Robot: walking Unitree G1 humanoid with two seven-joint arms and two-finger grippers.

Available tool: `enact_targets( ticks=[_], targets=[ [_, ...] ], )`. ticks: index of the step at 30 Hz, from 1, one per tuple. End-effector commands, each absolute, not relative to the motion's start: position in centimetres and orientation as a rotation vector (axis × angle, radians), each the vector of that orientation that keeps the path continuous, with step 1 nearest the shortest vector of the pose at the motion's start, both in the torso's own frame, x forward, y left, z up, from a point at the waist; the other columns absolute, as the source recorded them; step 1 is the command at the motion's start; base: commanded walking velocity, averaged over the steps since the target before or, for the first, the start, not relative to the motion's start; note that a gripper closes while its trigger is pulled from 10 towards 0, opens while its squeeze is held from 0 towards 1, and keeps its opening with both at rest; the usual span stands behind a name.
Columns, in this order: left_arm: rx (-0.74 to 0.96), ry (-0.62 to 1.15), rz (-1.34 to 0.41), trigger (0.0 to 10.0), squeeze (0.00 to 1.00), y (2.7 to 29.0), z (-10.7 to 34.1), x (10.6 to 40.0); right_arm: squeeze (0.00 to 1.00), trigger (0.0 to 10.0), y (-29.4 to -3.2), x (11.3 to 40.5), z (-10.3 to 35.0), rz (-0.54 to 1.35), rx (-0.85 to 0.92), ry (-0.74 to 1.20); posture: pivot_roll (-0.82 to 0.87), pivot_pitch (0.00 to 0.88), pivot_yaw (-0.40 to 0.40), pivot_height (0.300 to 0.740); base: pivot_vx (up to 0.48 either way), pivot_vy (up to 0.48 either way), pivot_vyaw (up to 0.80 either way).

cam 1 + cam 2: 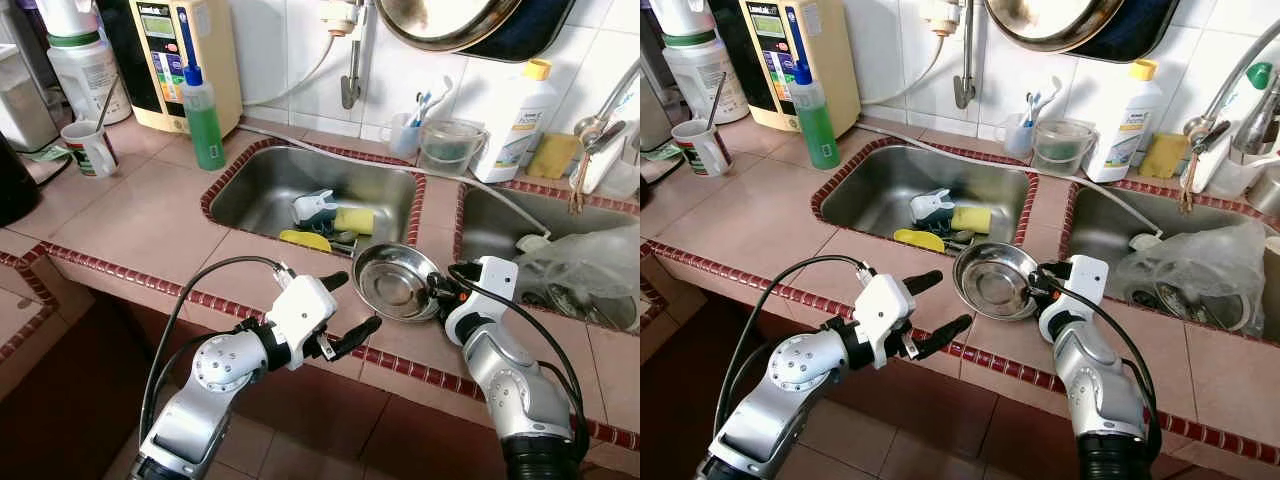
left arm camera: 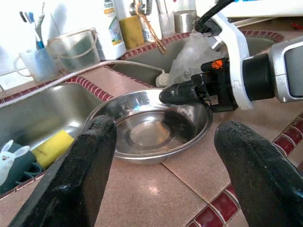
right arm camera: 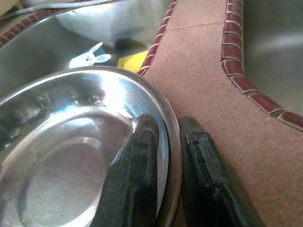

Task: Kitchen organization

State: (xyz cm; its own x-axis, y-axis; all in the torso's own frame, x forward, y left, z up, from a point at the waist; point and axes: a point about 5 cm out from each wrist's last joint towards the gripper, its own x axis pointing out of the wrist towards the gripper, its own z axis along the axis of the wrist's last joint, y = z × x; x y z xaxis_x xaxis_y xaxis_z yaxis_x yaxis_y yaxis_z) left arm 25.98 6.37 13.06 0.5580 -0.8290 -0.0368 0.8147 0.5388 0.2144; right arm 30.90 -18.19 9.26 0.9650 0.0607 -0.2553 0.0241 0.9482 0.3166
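Round, shallow stainless-steel bowl (image 1: 396,282) sitting on the pink tiled counter (image 1: 140,215) with its dark red tile edging, in front of the left sink's right corner, close to the counter's front edge. Right gripper (image 3: 165,179) clamped on the bowl's rim nearest the right-hand sink, one black finger (image 3: 135,175) inside the rim and the other outside, jaws drawn narrow around the thin metal. Left gripper (image 1: 352,306) hovering just beside the bowl on its other side, above the counter edge, fingers (image 2: 78,175) spread wide and touching nothing. Left steel sink (image 1: 255,190) holding a yellow sponge (image 1: 353,220) and a white rabbit-shaped item (image 1: 315,205). Right sink (image 1: 490,225) with a crumpled clear plastic bag (image 1: 585,260). Green liquid bottle with blue cap (image 1: 203,118) upright to the left of the left sink.
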Motion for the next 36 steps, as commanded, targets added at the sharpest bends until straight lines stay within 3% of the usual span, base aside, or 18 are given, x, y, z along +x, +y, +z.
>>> enact_targets(
  ticks=[1,18,36],
  targets=[
    [0.215,-0.101,-0.943,10.0,0.00,6.4,13.9,26.6,0.00,10.0,-18.7,31.3,10.7,0.009,0.305,0.177,-0.01,0.000,-0.012,0.740,0.000,0.000,0.00],
    [0.153,-0.133,-0.639,10.0,0.00,7.4,15.4,30.3,0.00,10.0,-18.2,32.7,17.9,0.053,0.118,-0.238,-0.01,0.000,-0.016,0.740,0.000,0.000,0.00],
    [0.108,-0.117,-0.516,10.0,0.00,9.1,15.8,32.3,0.00,10.0,-18.0,32.9,19.5,0.055,0.047,-0.342,0.00,0.000,-0.017,0.740,0.000,0.000,0.00]
  ],
)
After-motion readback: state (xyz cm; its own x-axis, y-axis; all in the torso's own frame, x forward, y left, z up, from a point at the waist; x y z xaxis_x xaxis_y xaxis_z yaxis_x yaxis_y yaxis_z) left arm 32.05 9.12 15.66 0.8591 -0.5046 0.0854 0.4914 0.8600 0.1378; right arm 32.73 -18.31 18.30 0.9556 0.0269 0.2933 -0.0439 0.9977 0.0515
